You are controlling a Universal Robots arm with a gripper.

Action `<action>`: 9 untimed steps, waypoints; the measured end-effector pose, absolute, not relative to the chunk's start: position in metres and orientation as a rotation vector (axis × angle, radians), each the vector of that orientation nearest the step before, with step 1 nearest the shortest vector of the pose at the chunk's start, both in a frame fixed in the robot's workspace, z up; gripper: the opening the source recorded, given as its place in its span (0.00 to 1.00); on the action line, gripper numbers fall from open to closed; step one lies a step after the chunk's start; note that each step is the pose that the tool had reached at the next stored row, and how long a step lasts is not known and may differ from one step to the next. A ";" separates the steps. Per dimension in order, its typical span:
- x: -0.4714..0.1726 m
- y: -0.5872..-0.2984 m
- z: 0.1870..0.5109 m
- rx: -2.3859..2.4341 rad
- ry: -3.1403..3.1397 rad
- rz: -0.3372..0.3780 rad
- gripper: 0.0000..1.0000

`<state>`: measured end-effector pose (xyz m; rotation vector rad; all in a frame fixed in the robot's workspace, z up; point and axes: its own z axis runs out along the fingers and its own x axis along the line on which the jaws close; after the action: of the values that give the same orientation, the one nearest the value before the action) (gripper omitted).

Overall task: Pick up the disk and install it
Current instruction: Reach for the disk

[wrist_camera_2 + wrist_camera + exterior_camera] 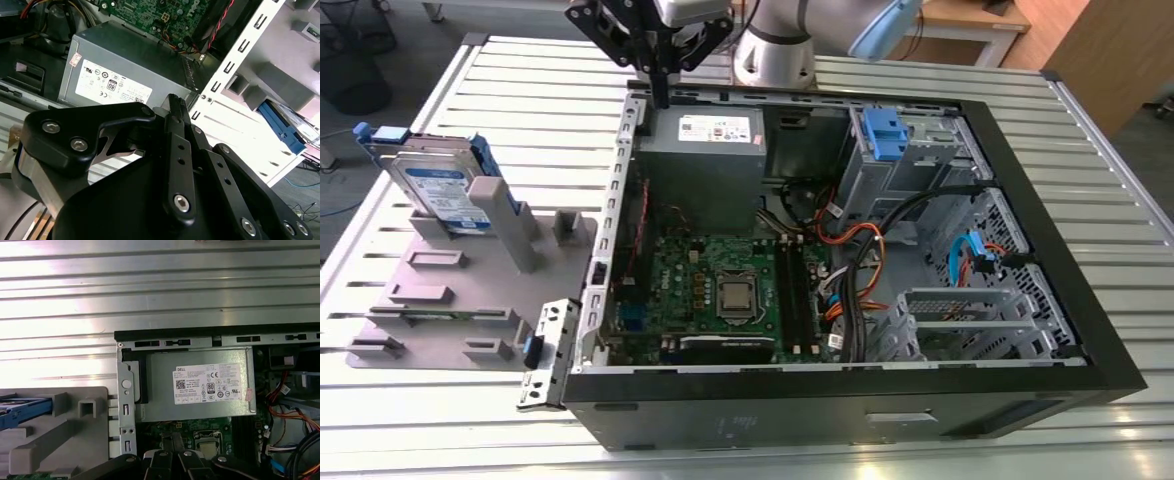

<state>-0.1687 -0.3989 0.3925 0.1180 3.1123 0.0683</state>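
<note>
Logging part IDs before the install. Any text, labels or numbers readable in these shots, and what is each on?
Sticker on the grey box: rows of fine print and marks, too small to read.
Disk: blue-and-white label, too small to read.
Motherboard: markings too small to read.
Nothing here can be quoted with confidence.
</note>
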 end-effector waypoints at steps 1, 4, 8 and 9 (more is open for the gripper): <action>-0.169 -0.399 0.393 0.118 3.112 0.068 0.11; -0.172 -0.399 0.392 0.118 3.112 0.068 0.11; -0.176 -0.399 0.392 0.118 3.112 0.068 0.11; -0.177 -0.399 0.392 0.118 3.112 0.068 0.11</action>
<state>-0.1767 -0.3989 0.3923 0.1179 3.1123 0.0682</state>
